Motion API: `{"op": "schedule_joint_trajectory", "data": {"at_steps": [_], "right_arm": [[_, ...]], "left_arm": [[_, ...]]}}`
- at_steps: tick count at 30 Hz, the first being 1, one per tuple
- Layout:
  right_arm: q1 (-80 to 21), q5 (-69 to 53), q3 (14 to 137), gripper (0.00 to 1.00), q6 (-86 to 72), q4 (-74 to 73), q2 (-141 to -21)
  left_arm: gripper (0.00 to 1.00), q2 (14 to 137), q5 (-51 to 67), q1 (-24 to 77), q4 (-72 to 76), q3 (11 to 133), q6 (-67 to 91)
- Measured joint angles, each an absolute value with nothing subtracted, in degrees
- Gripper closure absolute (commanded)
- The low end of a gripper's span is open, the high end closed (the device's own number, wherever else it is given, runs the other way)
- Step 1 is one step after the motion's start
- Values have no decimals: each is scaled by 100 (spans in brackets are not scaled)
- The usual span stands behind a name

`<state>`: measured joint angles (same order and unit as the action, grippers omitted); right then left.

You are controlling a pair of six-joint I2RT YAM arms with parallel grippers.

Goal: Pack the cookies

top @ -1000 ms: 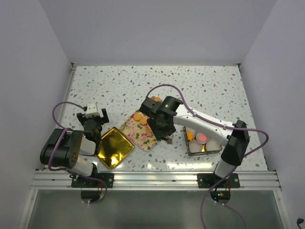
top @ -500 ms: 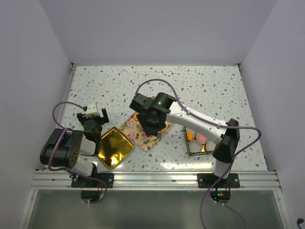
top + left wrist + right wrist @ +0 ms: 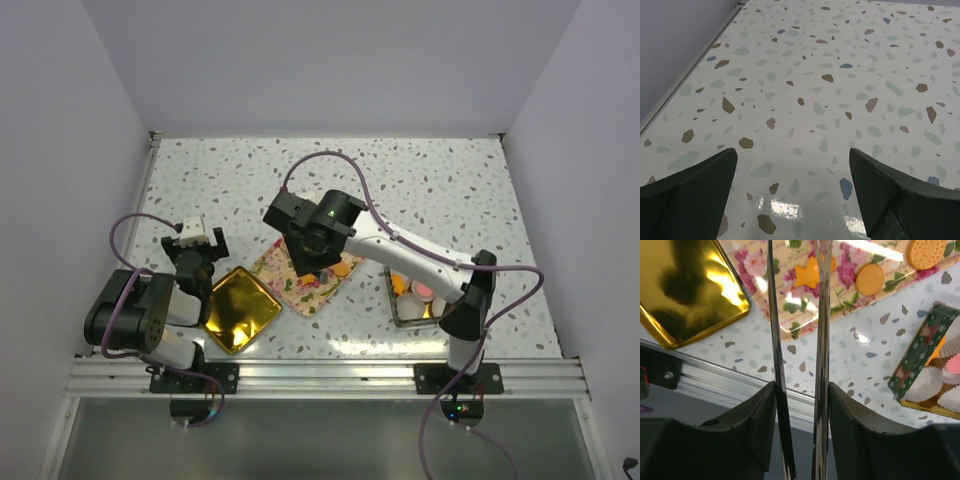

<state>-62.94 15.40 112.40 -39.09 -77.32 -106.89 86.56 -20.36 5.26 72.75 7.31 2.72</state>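
Several cookies lie on a floral tray (image 3: 790, 315): an orange star-shaped one (image 3: 807, 275), a round orange one (image 3: 870, 279) and a larger tan biscuit (image 3: 926, 252). In the top view one orange cookie (image 3: 343, 268) shows beside the arm. My right gripper (image 3: 800, 390) is shut on a pair of metal tongs (image 3: 821, 340), whose two blades point down at the floral tray (image 3: 290, 283). My right gripper (image 3: 308, 262) hovers over that tray. My left gripper (image 3: 792, 170) stands open over bare table, with nothing between its fingers, at the left (image 3: 200, 243).
A shiny gold tray (image 3: 238, 308) lies left of the floral tray. A dark green tin (image 3: 920, 355) with white paper cups and pink and orange pieces sits at the right (image 3: 420, 297). The metal rail at the table's near edge (image 3: 715, 375) runs below.
My right arm has moved a little left and up with the tongs, still over the floral tray. The left arm has not moved.
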Motion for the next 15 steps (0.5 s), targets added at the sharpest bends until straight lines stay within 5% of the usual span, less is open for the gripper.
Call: {"op": "schedule_joint_trajectory", "data": {"at_steps": [15], "right_arm": [[-6289,1704,10940,53,-4580,-7706,-10678]], "left_arm": [[0,8656,-2036,526,7275,731,272]]}}
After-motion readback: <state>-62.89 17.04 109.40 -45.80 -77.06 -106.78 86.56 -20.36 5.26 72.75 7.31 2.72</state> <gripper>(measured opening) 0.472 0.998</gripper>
